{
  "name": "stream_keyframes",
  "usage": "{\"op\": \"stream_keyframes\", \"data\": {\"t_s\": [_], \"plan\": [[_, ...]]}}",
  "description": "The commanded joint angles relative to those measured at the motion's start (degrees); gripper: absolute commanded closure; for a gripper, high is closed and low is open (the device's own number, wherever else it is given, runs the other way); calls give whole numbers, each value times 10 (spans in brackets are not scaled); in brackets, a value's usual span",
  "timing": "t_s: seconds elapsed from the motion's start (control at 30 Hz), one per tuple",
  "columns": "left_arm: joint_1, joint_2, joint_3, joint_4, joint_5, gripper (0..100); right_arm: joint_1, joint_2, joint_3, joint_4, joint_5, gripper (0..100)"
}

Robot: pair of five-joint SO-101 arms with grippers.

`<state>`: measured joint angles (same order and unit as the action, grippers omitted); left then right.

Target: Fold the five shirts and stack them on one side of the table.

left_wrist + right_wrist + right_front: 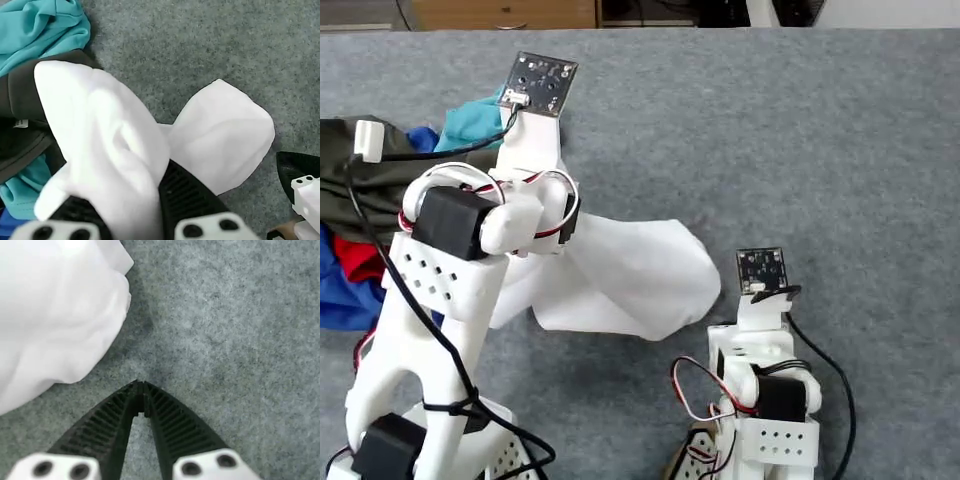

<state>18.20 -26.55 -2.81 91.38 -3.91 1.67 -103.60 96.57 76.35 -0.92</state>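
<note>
Pinching a bunched fold of the white shirt (110, 140), the left hand (127, 202) is clamped down on the cloth. Fabric billows over one finger, and the ribbed inner face of the other lies bare beside it. That grip is plain from the left wrist. The same view puts the teal shirt (40, 25) and the dark olive shirt (20, 95) close behind the raised white fold.

The high view gives the layout. The white shirt (630, 275) spreads from under the left arm (450, 230) toward the right arm (765, 400), and its rounded edge ends near that arm's wrist. The teal shirt (470, 122), dark olive shirt (380, 185), red shirt (358, 255) and blue shirt (345, 295) are heaped together at the left edge of the table (800, 140), partly beneath the left arm.

From the right wrist, the right hand (140, 390) is pressed fully together, tips meeting, with nothing between them, low over the grey surface. The white shirt's (50, 315) loose border lies near those tips, with a strip of table between them.

A broad stretch of grey table runs from the white shirt to the far edge, where wooden furniture (510, 12) stands, and on past the right arm to the right side.
</note>
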Motion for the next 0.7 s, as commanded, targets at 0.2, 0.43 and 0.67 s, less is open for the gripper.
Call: {"op": "stream_keyframes", "data": {"t_s": [0.2,0.43,0.67], "plan": [[23,-1,31,-91,7,978,-8,-61,1,-6,4,995],[94,88,89,-135,8,978,-8,-61,1,-6,4,995],[142,226,86,-149,3,978,-8,-61,1,-6,4,995]]}}
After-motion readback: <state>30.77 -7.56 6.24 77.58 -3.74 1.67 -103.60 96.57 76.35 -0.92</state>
